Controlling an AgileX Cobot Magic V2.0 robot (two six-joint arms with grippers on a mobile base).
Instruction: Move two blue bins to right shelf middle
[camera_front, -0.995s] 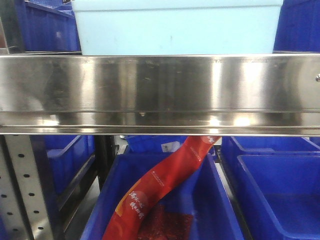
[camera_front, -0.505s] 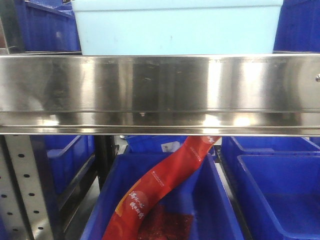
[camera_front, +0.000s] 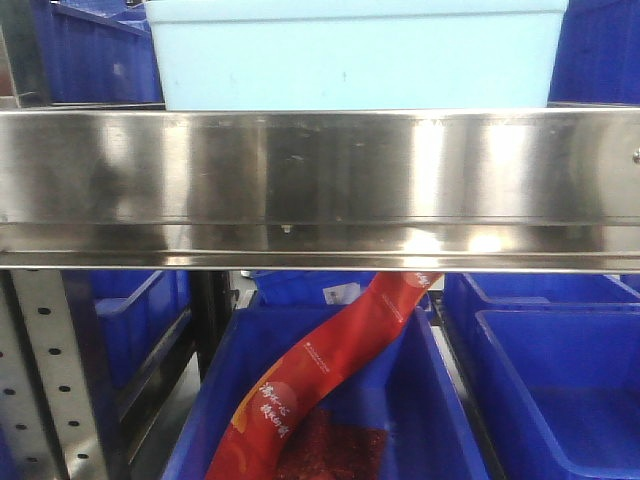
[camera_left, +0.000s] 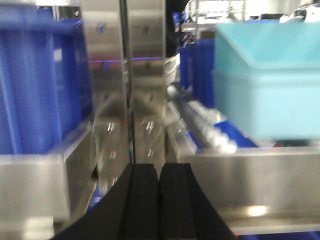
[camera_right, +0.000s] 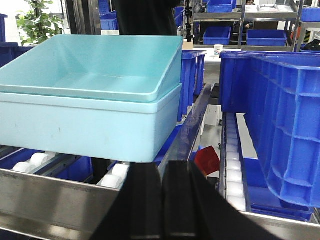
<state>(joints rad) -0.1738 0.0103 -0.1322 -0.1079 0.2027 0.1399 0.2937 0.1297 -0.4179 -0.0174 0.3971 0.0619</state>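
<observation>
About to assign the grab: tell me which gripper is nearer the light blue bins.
Right, probably. The right gripper sits just in front of the stacked light blue bins; the left gripper faces a shelf post, bins off to its right.

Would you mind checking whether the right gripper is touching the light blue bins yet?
Apart. The right wrist view shows the right gripper, jaws closed and empty, in front of the stacked light blue bins.

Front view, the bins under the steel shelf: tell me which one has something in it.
The middle dark-blue bin, directly under the shelf rail; a red packet leans out of it. The bin to its right looks empty.
</observation>
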